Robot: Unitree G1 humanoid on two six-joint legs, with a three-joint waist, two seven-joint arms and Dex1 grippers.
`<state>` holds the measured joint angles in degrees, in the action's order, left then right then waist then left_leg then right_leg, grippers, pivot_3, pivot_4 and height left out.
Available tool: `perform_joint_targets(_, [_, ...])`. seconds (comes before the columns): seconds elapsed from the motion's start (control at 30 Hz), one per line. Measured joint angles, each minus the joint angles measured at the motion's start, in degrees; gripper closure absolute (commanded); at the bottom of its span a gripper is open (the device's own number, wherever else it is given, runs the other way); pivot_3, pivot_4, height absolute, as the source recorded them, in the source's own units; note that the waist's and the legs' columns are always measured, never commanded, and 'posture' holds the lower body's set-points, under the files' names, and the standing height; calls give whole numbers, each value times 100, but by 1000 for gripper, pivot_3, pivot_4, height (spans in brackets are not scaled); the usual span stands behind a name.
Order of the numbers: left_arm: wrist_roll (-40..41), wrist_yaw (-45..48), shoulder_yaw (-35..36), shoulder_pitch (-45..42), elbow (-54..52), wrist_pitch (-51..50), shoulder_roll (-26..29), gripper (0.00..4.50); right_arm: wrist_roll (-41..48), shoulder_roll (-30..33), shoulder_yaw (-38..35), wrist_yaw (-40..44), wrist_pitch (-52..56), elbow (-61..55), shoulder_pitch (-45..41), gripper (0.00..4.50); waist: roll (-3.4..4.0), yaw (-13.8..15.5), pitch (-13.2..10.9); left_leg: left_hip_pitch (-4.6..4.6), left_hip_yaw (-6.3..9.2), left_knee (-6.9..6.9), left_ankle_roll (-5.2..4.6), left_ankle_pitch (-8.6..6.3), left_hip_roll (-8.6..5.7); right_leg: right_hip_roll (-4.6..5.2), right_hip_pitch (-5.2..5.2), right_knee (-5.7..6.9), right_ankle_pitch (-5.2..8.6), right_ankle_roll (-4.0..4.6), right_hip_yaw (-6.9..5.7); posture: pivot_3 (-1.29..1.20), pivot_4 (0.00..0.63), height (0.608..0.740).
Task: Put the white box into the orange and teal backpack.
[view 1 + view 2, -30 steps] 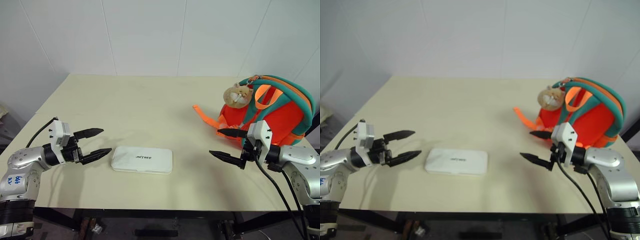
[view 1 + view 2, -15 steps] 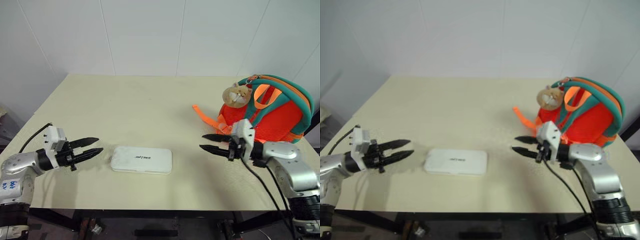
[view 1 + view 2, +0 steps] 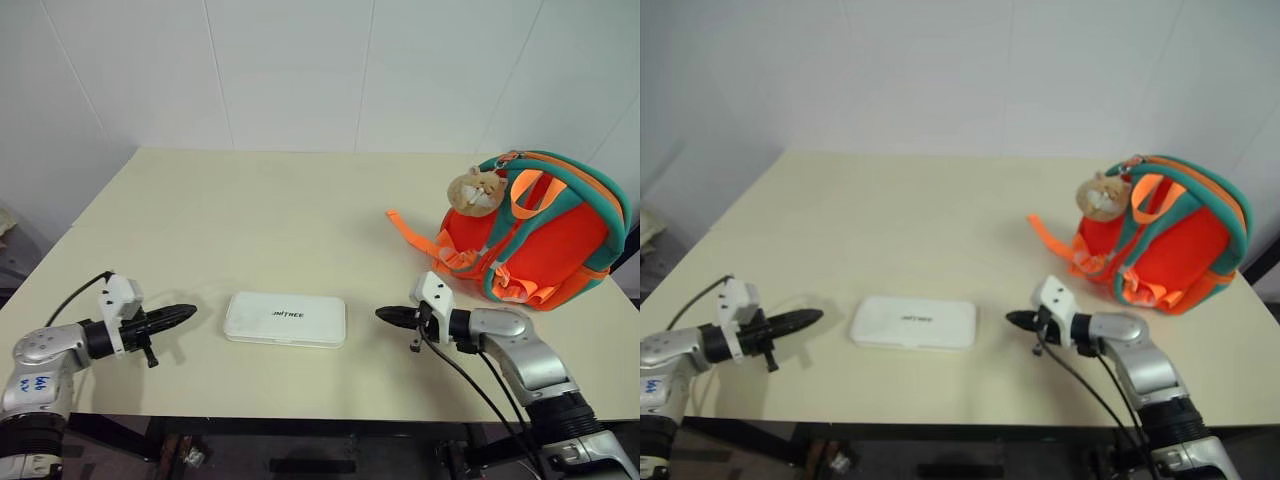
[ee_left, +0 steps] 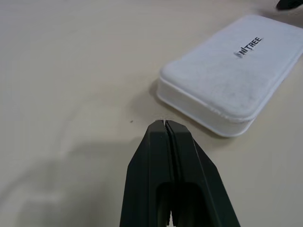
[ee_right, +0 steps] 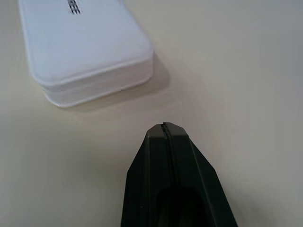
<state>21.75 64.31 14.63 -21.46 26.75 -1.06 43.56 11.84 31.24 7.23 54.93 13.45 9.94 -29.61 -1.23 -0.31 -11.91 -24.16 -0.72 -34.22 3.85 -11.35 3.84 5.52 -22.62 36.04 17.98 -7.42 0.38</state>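
Two grippers closed and empty, left gripper (image 3: 188, 312) and right gripper (image 3: 383, 315) flanking white box (image 3: 285, 319) on worktop (image 3: 280, 215), orange and teal backpack (image 3: 545, 250) far right.

1. The left gripper (image 3: 188, 311) has its two black fingers pressed together, pointing roughly level toward the table's middle, low over the table (image 3: 250, 220) near its front-left corner.
2. The right gripper (image 3: 382, 314) is likewise closed, pointing leftward, low near the front edge.
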Motion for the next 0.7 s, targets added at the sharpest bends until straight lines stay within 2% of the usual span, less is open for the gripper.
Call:
perform_joint_targets(0.2, [-7, -64, -199, -215, 48, -115, -325, 4448, -190, -292, 215, -96, 42, 63, -178, 4500, -1, 3, 1, 0, -1, -2, 1, 1, 2, -1, 0, 3, -1, -2, 0, 0, 150, 740])
perform_joint_targets(0.7, [-55, 3, -563, -299, 3, -430, -661, 4448, -253, -393, 380, -210, 699, -430, -26, 4500, -2, 20, 1, 0, 0, -10, 1, 0, 2, -1, 2, 5, -2, -3, 1, 0, 150, 740])
